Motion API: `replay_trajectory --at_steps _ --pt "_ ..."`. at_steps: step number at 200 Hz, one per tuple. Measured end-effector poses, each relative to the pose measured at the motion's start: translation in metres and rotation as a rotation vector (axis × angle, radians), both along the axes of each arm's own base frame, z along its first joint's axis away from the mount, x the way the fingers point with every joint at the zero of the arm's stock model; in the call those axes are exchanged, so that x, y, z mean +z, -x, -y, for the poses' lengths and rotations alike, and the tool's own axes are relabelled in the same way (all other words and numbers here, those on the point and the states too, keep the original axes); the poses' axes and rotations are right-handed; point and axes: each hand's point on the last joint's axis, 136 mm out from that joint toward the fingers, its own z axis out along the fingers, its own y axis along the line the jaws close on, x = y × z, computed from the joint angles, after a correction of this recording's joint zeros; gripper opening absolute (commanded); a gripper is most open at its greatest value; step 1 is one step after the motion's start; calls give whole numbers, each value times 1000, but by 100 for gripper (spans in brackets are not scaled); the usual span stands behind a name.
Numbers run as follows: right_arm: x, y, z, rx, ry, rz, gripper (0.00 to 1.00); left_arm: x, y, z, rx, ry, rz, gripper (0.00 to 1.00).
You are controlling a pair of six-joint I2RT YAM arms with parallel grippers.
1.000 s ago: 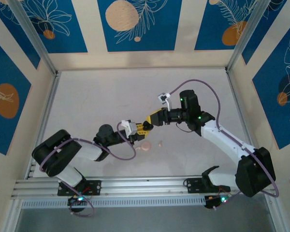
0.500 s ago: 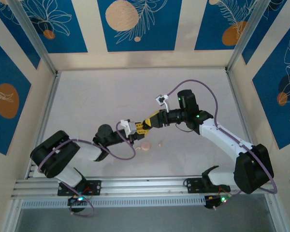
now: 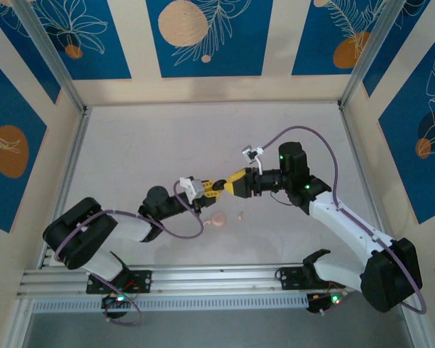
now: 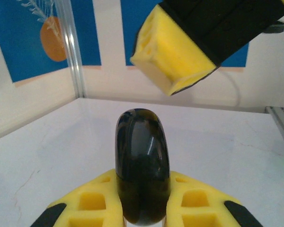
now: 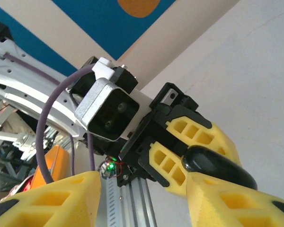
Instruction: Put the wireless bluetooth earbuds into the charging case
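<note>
Two claws face each other: the left claw point(image 4: 142, 196) pinches a black case point(image 4: 142, 151); the right claw point(image 5: 144, 201) stands partly open beside it.

The right arm point(image 3: 341, 217) has swung about: seen from above, its dark wrist block point(image 3: 290, 159) has slid off to the right and a touch nearer the rail, and the small white wrist camera point(image 3: 254, 153) has gone with it. The heavy shoulder link point(image 3: 391, 279) has dropped lower and further right. With that, the right gripper point(image 3: 223, 185) no longer slants down so steeply toward the left gripper point(image 3: 207, 193); it now lies flatter, almost in line with it. On the other side, the left arm's shoulder point(image 3: 76, 235) has eased a little left and down.
</note>
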Motion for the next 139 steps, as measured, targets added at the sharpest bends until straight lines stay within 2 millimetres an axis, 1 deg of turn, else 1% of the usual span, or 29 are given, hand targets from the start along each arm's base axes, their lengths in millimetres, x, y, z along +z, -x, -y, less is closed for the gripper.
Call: replay_trajectory --at_steps 9,31,54,82,104,124,139 --pt "-2 -7 3 -39 11 -9 51 -2 -3 -1 15 -9 -16 8" --pt "-11 -26 12 -160 45 -52 51 -5 -16 -1 75 -43 -101 8" --pt "-23 -41 23 -269 76 -106 51 4 -34 -1 146 -81 -207 10" --pt "-34 -51 28 -335 98 -149 51 15 -50 -8 214 -117 -356 10" --pt "-43 -58 29 -370 112 -186 51 9 -66 -28 280 -137 -521 10" --pt "-53 -63 28 -383 121 -214 51 -6 -82 -55 352 -149 -680 11" --pt "-62 -64 23 -378 134 -237 51 -20 -94 -75 409 -159 -805 12"
